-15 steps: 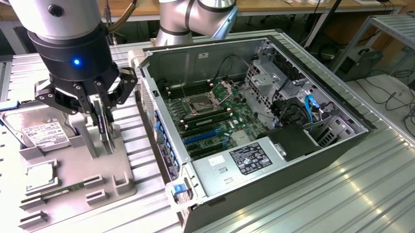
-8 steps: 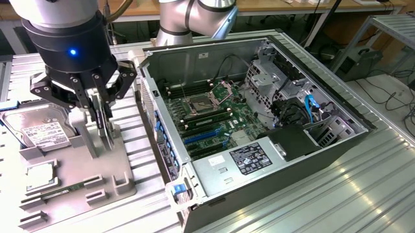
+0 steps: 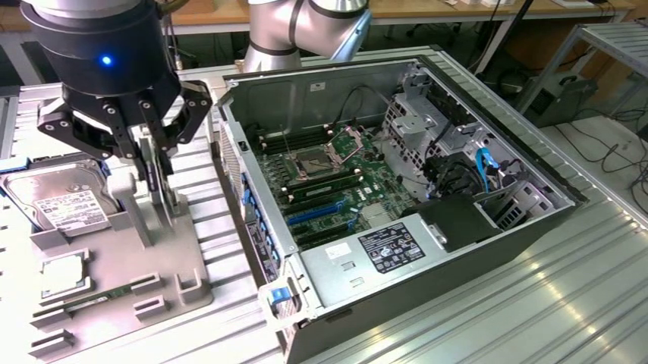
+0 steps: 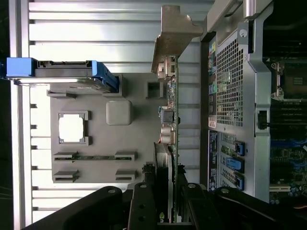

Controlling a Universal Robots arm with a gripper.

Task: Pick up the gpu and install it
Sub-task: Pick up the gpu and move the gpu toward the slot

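The hand (image 3: pixel 154 155) pinches the edge-on gpu (image 3: pixel 162 189) at the grey tray (image 3: pixel 193 280) beside the computer case (image 3: pixel 278 95)

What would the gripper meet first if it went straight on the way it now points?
The gpu, standing on edge in the grey holder tray, directly in line under the gripper. Whether they already touch is unclear from these views.

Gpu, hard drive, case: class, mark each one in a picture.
gpu (image 4: pixel 175 33), wrist view, metal bracket.
hard drive (image 3: pixel 64 203), exterior view, white label.
case (image 3: pixel 299 95), exterior view, grey inner wall.
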